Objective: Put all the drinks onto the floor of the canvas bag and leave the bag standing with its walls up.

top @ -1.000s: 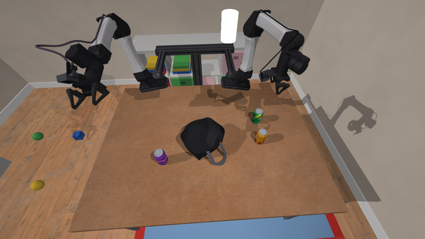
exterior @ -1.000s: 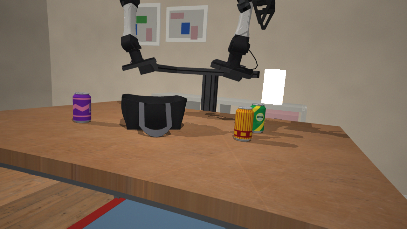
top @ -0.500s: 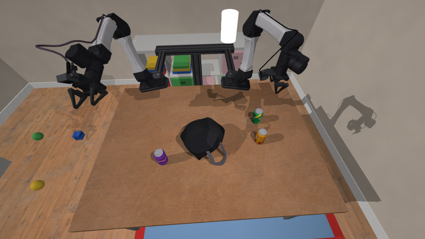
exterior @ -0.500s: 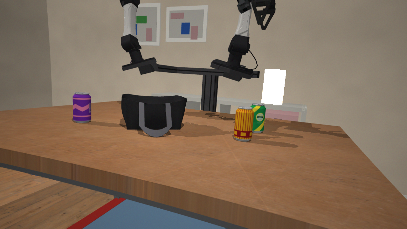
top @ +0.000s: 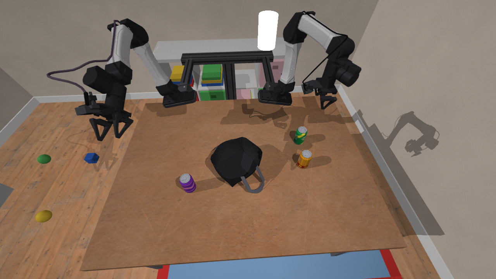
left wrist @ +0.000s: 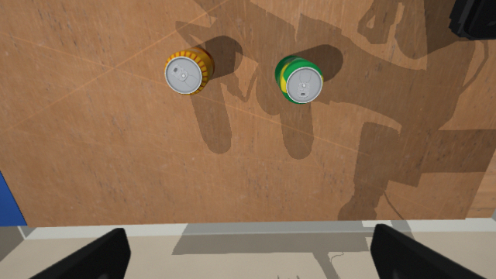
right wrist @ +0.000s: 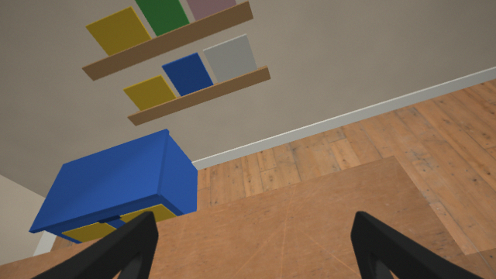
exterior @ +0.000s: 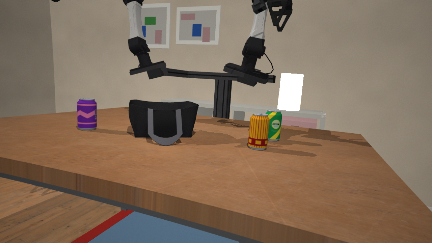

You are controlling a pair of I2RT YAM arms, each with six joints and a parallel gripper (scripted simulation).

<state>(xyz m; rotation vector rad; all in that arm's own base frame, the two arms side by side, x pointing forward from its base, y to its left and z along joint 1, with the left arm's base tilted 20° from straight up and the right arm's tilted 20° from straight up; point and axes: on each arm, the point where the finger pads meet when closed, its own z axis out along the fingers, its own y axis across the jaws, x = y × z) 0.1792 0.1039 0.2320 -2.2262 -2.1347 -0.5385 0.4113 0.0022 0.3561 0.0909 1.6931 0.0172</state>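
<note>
Seemingly, my next reach turns on the purple can, upright on the right arm's side of the bag (top: 235, 159) (exterior: 163, 122), below and ahead of the right jaws, open and nearer than the left jaws, also open.

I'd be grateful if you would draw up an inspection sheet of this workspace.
Surface: brown tabletop, faint scratches.
Job's things: black bag standing; purple can, orange can and green can upright outside it.
Clutter: blue block on the room floor.
Grippers: left gripper and right gripper open, fingers holding nothing.
Cables: purplish cable bows out beside the right arm.
Surroundings: blue cabinet beyond the table; glowing white cylinder behind.
</note>
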